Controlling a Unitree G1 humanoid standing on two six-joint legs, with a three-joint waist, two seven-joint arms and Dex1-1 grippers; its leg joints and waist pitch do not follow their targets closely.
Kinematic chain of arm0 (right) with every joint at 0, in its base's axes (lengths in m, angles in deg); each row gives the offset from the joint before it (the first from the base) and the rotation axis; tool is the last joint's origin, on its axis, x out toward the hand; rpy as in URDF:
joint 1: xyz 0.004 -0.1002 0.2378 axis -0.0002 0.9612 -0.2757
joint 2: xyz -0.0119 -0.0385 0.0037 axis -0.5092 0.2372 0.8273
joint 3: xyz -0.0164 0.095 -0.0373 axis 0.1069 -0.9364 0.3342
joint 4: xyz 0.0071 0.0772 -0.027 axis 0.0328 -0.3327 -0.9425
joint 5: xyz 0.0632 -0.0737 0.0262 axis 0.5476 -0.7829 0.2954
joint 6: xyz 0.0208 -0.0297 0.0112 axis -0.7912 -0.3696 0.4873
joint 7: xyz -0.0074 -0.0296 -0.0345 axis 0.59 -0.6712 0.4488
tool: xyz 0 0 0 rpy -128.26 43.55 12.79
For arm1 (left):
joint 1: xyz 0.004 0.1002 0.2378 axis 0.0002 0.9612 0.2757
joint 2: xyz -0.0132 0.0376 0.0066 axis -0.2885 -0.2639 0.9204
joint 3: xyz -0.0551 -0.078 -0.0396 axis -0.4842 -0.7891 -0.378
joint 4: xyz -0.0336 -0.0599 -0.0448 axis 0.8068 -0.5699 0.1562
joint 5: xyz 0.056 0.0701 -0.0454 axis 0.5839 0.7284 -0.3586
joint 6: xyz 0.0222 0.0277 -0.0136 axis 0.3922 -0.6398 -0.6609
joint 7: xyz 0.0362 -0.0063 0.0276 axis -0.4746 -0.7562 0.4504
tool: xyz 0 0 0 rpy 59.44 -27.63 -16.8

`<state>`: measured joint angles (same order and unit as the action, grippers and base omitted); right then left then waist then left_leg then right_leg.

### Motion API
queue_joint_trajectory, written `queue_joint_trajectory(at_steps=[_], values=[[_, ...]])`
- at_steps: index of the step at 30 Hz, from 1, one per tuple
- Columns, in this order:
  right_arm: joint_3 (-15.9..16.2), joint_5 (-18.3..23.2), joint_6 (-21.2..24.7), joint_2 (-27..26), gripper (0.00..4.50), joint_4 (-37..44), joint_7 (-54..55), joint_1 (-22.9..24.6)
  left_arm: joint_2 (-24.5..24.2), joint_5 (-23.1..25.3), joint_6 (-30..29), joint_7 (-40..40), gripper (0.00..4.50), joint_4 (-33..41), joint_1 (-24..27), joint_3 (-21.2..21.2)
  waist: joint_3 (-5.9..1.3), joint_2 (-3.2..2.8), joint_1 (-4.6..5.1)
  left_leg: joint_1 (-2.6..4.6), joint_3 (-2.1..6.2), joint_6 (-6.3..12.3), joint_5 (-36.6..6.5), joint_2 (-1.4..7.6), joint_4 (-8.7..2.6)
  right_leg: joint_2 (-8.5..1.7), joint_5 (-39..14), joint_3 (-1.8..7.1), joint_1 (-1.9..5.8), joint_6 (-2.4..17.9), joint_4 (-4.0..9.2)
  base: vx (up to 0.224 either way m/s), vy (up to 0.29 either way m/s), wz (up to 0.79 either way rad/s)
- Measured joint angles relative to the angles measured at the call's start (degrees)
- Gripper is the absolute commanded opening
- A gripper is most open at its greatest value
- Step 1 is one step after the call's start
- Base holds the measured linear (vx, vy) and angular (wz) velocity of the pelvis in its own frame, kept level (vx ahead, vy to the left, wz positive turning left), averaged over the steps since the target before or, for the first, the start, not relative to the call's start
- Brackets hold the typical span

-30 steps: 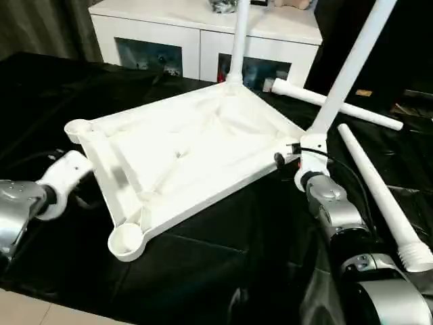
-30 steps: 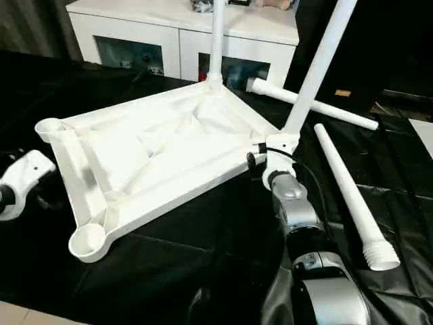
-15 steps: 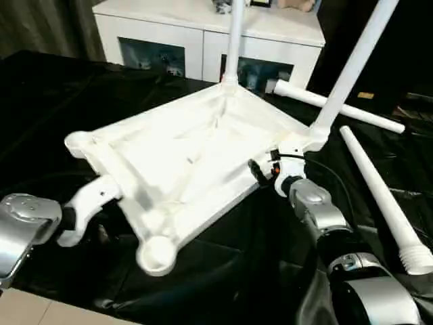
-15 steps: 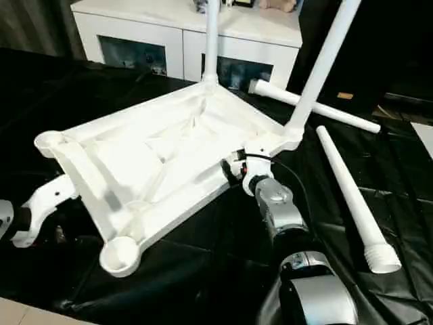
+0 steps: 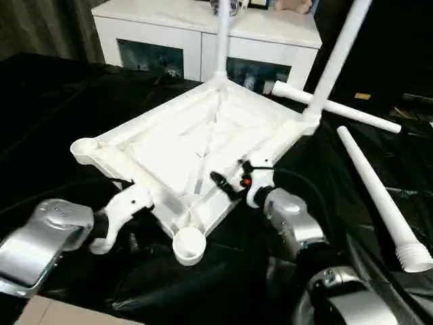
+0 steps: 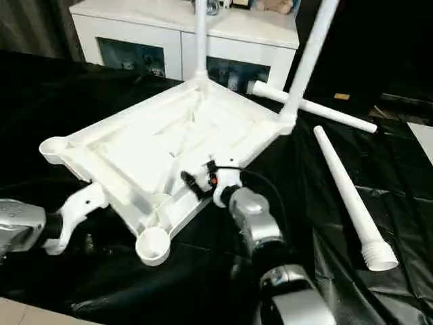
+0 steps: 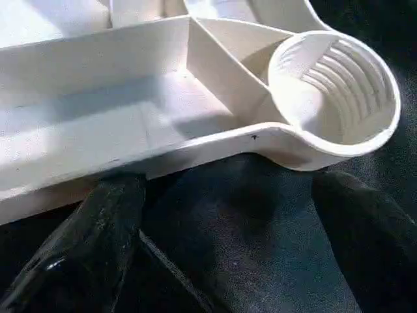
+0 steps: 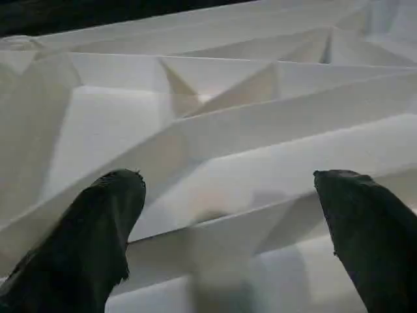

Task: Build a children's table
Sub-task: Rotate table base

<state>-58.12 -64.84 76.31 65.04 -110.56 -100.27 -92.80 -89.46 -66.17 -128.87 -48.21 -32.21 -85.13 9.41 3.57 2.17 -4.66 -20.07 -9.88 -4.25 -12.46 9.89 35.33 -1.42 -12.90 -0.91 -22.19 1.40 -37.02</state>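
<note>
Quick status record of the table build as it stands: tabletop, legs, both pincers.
tabletop: upside down on black cloth, ribs up
fitted legs: two, far corners
loose legs: two on the cloth
empty sockets: two, near and left corners
left pincer: open, at near socket edge
right pincer: open, over ribs

No text, label, brand, number or sign can be read anywhere in these views.
</note>
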Motion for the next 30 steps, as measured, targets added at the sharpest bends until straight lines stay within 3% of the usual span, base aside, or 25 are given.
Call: queue_joint_trajectory(at_steps=[8, 13, 17, 20, 24, 30], values=[[2.0, 0.3, 2.0, 0.5, 4.5, 7.0, -3.8, 3.6, -1.6, -2.0, -0.7, -1.8, 4.43, 1.0, -1.4, -0.7, 0.1, 0.02, -0.24, -0.2, 0.01, 0.0, 0.0, 0.0, -0.01, 0.0, 0.0, -0.01, -0.15, 0.0, 0.01, 0.0, 0.0, 0.0], [1.6, 3.0, 4.3, 2.8, 4.5, 15.6, -6.3, 5.0, -4.4, -3.2, 3.0, -2.7, 4.43, 0.9, -9.3, -6.4, 0.15, 0.02, -0.44, -0.87, 0.0, -0.04, 0.3, 0.06, -0.01, 0.01, 0.0, -0.02, -0.57, 0.0, -0.02, 0.0, 0.0, 0.0], [0.7, 5.0, 6.4, 8.0, 4.5, 25.9, -9.8, 6.7, -5.2, -2.3, 6.5, -3.9, 4.43, -1.7, -13.0, -7.3, 0.13, -0.06, -0.42, -0.97, -0.03, 0.02, 0.3, 0.04, -0.04, 0.01, 0.0, 0.01, -0.59, -0.1, 0.17, 0.0, 0.0, 0.0], [0.4, 5.1, 8.2, 11.7, 4.5, 30.3, -12.5, 8.6, -4.9, -0.7, 9.9, -4.3, 4.43, -4.8, -14.1, -4.9, 0.13, -0.05, -0.37, -1.05, -0.04, 0.01, 0.3, 0.05, -0.09, 0.03, 0.0, -0.01, -0.65, -0.2, 0.24, 0.0, 0.0, 0.0], [4.5, 3.8, 11.1, 19.7, 4.5, 35.9, -19.6, 12.4, -4.6, 3.8, 16.6, -6.7, 4.43, -10.2, -16.9, 1.2, 0.2, -0.18, -0.48, -1.02, -0.04, 0.11, 0.2, 0.05, -0.14, 0.03, 0.0, -0.01, -0.6, -0.2, 0.29, 0.0, 0.0, 0.0], [7.0, 3.0, 16.6, 28.1, 4.5, 44.2, -26.4, 16.8, -4.8, 12.5, 26.9, -11.7, 4.43, -21.9, -19.6, 10.8, 0.32, -0.36, -0.26, -0.91, -0.03, 0.06, 0.3, 0.07, -0.15, 0.04, 0.0, -0.01, -0.62, -0.2, 0.12, 0.0, 0.0, 0.0]])
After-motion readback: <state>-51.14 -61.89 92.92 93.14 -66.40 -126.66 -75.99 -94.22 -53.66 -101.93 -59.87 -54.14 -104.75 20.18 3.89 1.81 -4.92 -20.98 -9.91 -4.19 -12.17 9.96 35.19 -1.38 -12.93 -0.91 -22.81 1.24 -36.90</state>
